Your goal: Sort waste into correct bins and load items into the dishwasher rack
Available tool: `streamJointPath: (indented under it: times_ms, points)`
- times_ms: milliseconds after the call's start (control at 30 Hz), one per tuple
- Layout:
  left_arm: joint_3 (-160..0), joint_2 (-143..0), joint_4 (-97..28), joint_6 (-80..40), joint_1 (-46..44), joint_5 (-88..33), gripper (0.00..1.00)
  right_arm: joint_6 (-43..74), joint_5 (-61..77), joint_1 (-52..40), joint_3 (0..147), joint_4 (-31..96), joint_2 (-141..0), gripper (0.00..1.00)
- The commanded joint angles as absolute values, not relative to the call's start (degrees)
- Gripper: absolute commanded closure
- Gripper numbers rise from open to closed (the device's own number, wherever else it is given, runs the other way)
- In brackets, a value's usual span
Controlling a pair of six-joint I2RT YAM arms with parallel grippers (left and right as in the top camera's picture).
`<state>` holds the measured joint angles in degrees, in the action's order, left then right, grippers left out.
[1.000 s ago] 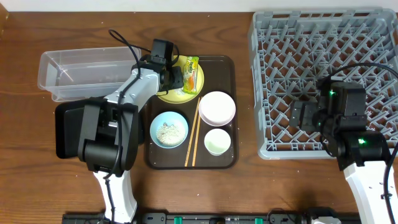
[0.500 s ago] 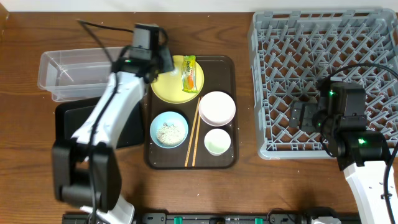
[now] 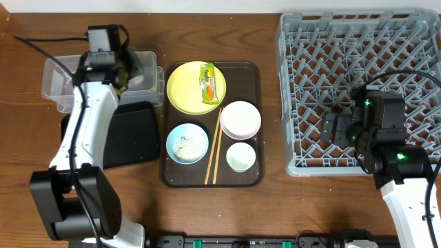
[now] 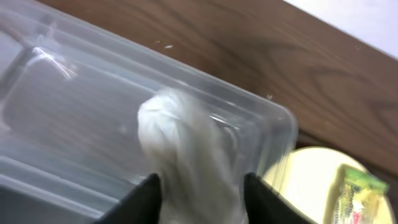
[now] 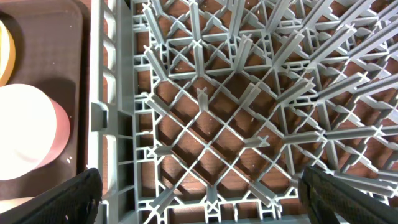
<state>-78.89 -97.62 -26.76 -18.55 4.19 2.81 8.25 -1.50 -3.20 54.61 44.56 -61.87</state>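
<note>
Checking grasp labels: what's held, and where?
Left fingers flank the lower end of a white crumpled wad over the clear tub; grip unclear. Right fingers empty.

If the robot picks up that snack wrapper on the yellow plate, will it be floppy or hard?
Probably floppy and very light: the wrapper looks thin and flat, lying on the yellow plate. Its smooth-looking surface may be a bit slippery to pinch. It should not roll, since it lies flat.

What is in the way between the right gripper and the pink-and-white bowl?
Only the dishwasher rack's grey side wall. The open right gripper hangs over the rack's left part, and the white-pink bowl sits on the brown tray just beyond that wall. Nothing else visible lies between them.
</note>
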Motion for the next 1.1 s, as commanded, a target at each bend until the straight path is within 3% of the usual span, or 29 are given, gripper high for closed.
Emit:
streamJointPath:
  times_ms: [0,200,567,1067]
  points:
    - [-79.3,-98.3,-27.2,-18.3,4.8,3.7,0.38,7.6,-1.9,-2.3,55.9,44.6,-61.7,0.01]
    - [-79.3,-98.3,-28.6,-18.2,1.6,1.1,0.31,7.6,-1.9,-2.3,55.9,44.6,-61.7,0.01]
    - [-78.0,-100.7,-29.0,-15.1,-10.8,-2.3,0.3,7.6,-1.9,-2.3,55.9,44.6,-61.7,0.01]
    - [-78.0,-114.6,-18.2,-15.1,-18.1,-2.4,0.21,7.6,-1.9,-2.3,55.9,45.4,-61.7,0.01]
